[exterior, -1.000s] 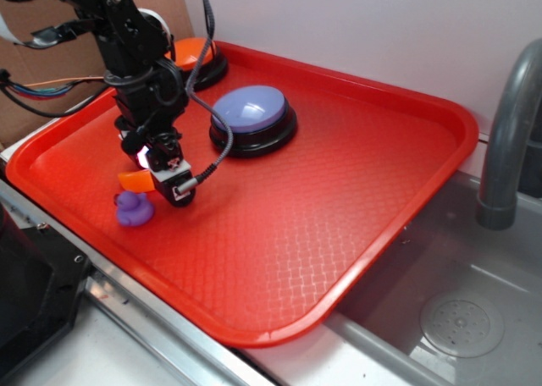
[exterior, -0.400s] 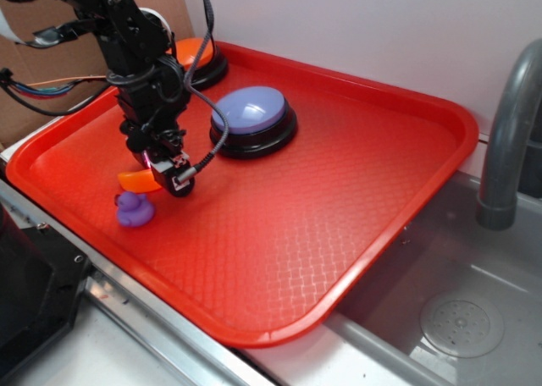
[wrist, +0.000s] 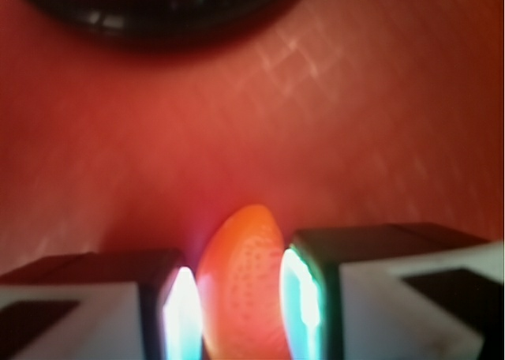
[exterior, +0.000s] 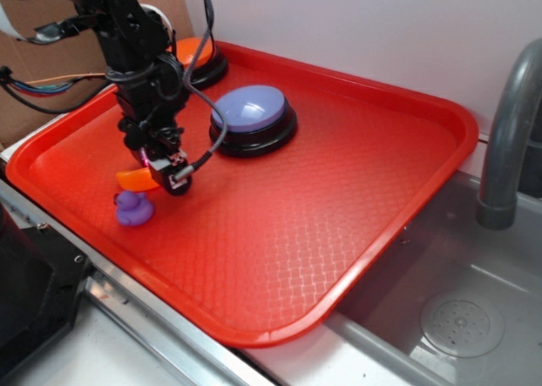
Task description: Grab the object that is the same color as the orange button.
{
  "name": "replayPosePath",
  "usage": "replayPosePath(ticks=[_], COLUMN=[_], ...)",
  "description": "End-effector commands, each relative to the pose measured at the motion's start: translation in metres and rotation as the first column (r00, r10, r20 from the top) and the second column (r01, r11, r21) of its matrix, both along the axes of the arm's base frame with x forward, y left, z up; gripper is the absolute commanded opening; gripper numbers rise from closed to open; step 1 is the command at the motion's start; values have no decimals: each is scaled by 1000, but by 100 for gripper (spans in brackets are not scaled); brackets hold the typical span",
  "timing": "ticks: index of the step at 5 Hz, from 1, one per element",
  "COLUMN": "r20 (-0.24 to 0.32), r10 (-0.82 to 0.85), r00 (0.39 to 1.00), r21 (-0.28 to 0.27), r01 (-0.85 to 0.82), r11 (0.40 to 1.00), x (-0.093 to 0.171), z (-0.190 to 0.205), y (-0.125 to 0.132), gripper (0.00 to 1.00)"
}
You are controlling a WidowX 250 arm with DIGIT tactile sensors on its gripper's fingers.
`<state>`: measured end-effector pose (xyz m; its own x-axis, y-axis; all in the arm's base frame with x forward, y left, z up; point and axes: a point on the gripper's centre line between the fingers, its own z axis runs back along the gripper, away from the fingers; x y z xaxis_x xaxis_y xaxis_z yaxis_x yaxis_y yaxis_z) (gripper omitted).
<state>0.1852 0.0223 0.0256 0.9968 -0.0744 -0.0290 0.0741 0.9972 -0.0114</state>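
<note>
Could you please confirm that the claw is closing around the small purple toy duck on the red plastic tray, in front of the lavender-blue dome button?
Not quite: the claw is around the small flat orange plastic crescent, not the small purple toy duck, which sits apart beside it. The wrist view shows the crescent between the fingers. The red plastic tray and lavender-blue dome button are as you described.

My count of what sits on and around the tray

I count one red tray (exterior: 356, 225), and on it two dome buttons: one orange button (exterior: 193, 49) and one lavender-blue button (exterior: 251, 108). There is one orange crescent (exterior: 135, 179) (the only small thing sharing that button's color), and one purple toy duck (exterior: 132, 207). Beside the tray I see one sink (exterior: 440, 318) with one grey faucet (exterior: 508, 132).
</note>
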Motion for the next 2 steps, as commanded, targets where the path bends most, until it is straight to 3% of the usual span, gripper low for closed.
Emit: replayPosePath(ticks=[1,2], r20=[58,44], r10=[78,111], r00=[995,993], r21=[-57,-65], r01=[-74,-108], r11=[996,992], x=[14,16], z=[70,101], y=[-6,-26], gripper=[0,0])
